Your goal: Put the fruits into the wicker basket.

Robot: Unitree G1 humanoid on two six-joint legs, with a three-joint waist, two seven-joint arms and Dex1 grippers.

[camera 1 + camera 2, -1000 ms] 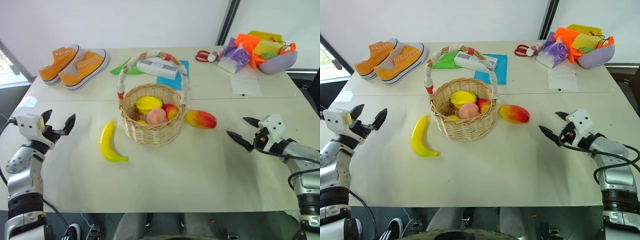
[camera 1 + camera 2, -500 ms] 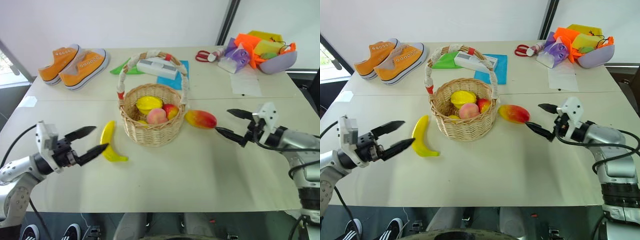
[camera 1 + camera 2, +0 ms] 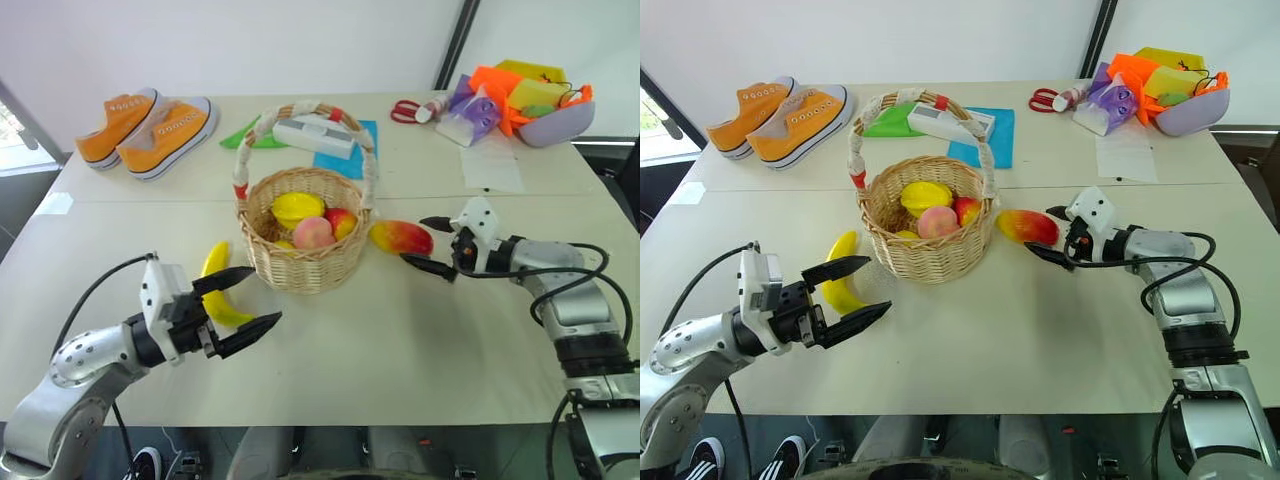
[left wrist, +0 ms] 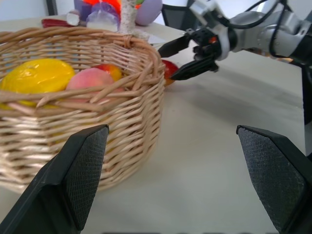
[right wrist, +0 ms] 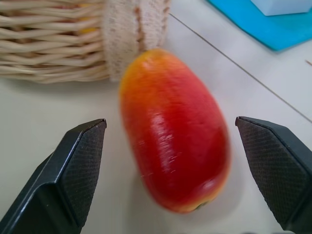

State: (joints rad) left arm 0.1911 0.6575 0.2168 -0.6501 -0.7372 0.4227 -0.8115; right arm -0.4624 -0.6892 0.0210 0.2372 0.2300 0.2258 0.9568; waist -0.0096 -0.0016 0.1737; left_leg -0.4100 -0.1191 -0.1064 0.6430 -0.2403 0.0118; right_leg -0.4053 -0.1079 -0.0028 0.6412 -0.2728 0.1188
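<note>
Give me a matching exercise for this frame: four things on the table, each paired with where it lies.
Things:
1. banana
2. mango
3. orange shoes
4. lilac bowl

Places:
A. far right corner
B. far left corner
C. between the open right gripper fingers' reach, right of the wicker basket
D. left of the basket, by the open left gripper

Pairs: 1-D, 2-C, 3-B, 4-A

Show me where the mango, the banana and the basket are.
mango [image 5: 173, 129]: right wrist view, middle of its red side.
banana [image 3: 213, 262]: left eye view, its upper end.
basket [image 3: 930, 255]: right eye view, front of the woven wall.
</note>
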